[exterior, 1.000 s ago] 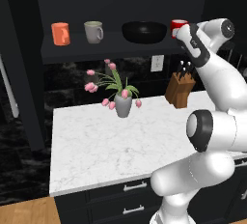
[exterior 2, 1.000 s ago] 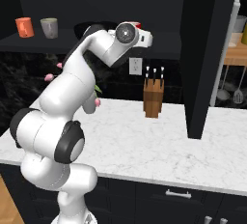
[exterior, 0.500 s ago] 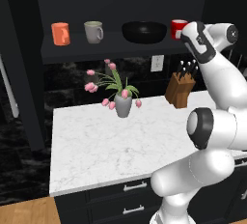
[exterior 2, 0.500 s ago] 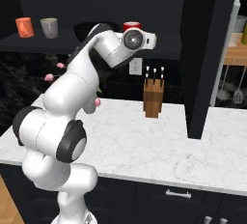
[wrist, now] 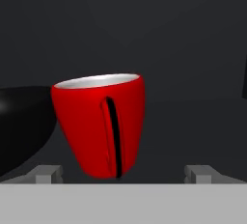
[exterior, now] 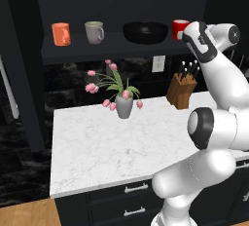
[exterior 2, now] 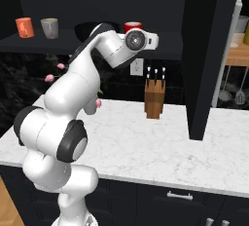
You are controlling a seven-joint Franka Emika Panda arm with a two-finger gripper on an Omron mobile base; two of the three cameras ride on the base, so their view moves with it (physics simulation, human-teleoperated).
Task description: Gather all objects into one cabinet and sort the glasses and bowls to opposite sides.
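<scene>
1. Arm (exterior: 228, 88) reaches up from the base to shelf height, wrist bent so the hand points level at the shelf's right end.
2. Gripper (wrist: 123, 172) has jaws wide apart, nothing held; red mug (wrist: 101, 124) sits between the two finger tips in the hand view, handle facing the camera.
3. Shelf (exterior: 116, 45) of the black cabinet holds, left to right in the left base view: orange mug (exterior: 61, 33), grey-white mug (exterior: 94, 31), black bowl (exterior: 145, 31), red mug just beside the bowl.
4. White marble counter (exterior: 97, 147) below carries a grey vase of pink tulips (exterior: 121, 98) and a wooden knife block (exterior: 182, 89) near the back wall.
5. Tall black cabinet door (exterior 2: 206, 54) stands open at the right in the right base view.
6. Dark drawers with silver handles under the counter; wood floor at the lower left.
7. Whether the mugs and bowl hold anything: cannot tell.
</scene>
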